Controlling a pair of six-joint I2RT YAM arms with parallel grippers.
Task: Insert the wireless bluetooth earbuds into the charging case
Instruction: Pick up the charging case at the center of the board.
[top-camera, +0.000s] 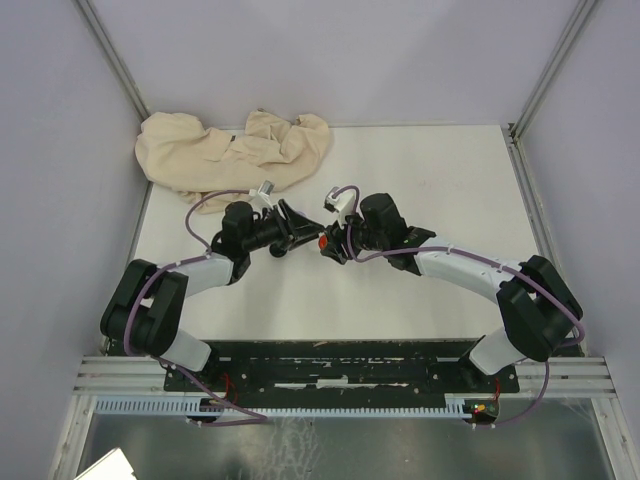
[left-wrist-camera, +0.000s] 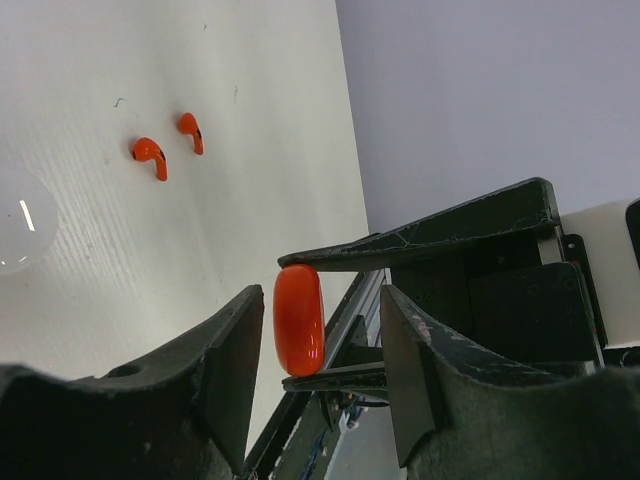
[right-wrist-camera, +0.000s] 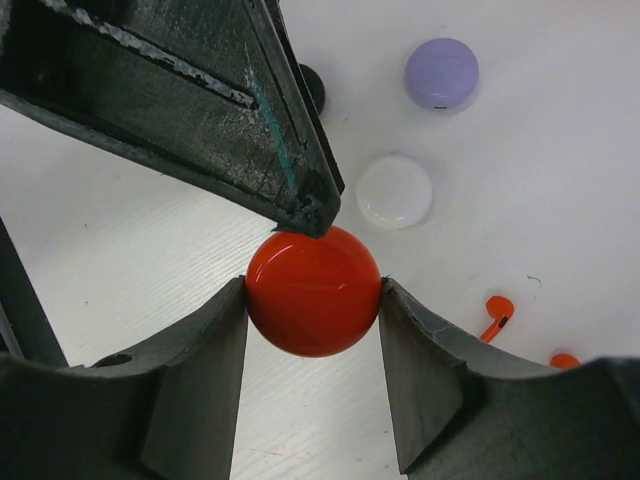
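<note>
A round red charging case (right-wrist-camera: 313, 292) is closed and held off the table between my right gripper's (right-wrist-camera: 313, 300) two fingers, which are shut on its sides. In the top view the case (top-camera: 322, 241) sits between both grippers at mid table. My left gripper (left-wrist-camera: 322, 296) is open with the case (left-wrist-camera: 298, 320) edge-on between its fingers; one left fingertip (right-wrist-camera: 312, 212) touches the case's rim. Two red earbuds (left-wrist-camera: 150, 157) (left-wrist-camera: 190, 132) lie loose on the table beyond; both also show in the right wrist view. The other colours of earbuds are out of view.
A white round case (right-wrist-camera: 395, 190), a purple one (right-wrist-camera: 441, 73) and a partly hidden black one (right-wrist-camera: 312, 85) lie on the table past the grippers. A crumpled beige cloth (top-camera: 235, 150) lies at the back left. Walls close the table's sides.
</note>
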